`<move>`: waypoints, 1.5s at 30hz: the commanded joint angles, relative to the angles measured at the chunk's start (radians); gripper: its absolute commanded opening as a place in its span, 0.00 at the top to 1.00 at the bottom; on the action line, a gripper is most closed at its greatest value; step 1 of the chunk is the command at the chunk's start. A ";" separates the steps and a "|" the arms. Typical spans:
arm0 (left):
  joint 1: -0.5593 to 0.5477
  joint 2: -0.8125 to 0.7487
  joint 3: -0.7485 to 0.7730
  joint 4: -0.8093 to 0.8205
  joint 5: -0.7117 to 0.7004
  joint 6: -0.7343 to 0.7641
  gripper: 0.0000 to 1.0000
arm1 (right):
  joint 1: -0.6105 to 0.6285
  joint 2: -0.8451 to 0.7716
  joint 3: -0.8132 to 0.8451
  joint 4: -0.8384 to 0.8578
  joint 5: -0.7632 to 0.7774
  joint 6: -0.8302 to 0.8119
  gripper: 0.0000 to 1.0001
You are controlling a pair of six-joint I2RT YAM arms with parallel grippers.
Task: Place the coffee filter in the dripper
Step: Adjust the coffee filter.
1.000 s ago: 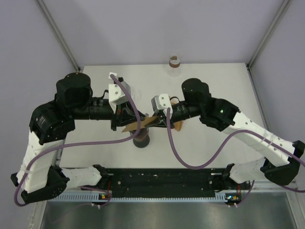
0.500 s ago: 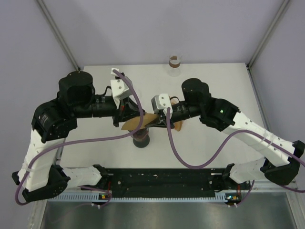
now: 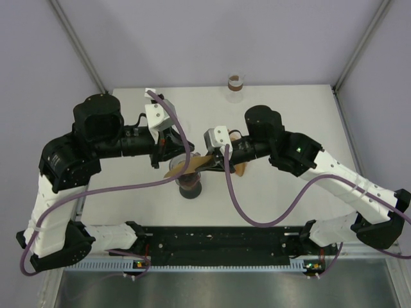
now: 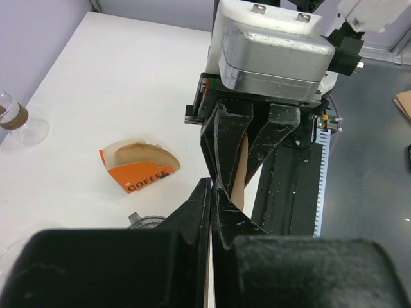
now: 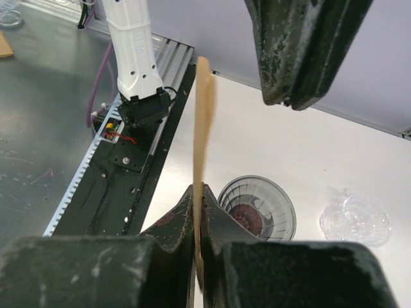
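The brown paper coffee filter (image 3: 187,165) hangs flat above the dripper (image 3: 190,187), a clear ribbed cone on a dark base. My right gripper (image 3: 207,162) is shut on the filter's right edge. In the right wrist view the filter (image 5: 202,115) stands edge-on from the shut gripper (image 5: 198,190), with the dripper (image 5: 257,208) just right of it and below. My left gripper (image 3: 168,158) is shut and empty, close to the filter's left end but apart from it. In the left wrist view its tips (image 4: 213,184) meet just before the filter (image 4: 239,174).
An orange filter box marked COFFEE (image 4: 138,168) lies on the table behind the right gripper, mostly hidden in the top view (image 3: 239,169). A small glass jar with a brown band (image 3: 236,86) stands at the far edge. A clear glass piece (image 5: 355,218) sits beside the dripper.
My left gripper has drawn back from the filter's left end and turned a little. My right gripper holds the filter in about the same place above the dripper.
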 commanded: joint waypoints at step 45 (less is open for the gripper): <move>-0.005 0.027 0.028 -0.010 0.053 -0.013 1.00 | 0.007 0.008 0.059 -0.018 0.003 0.006 1.00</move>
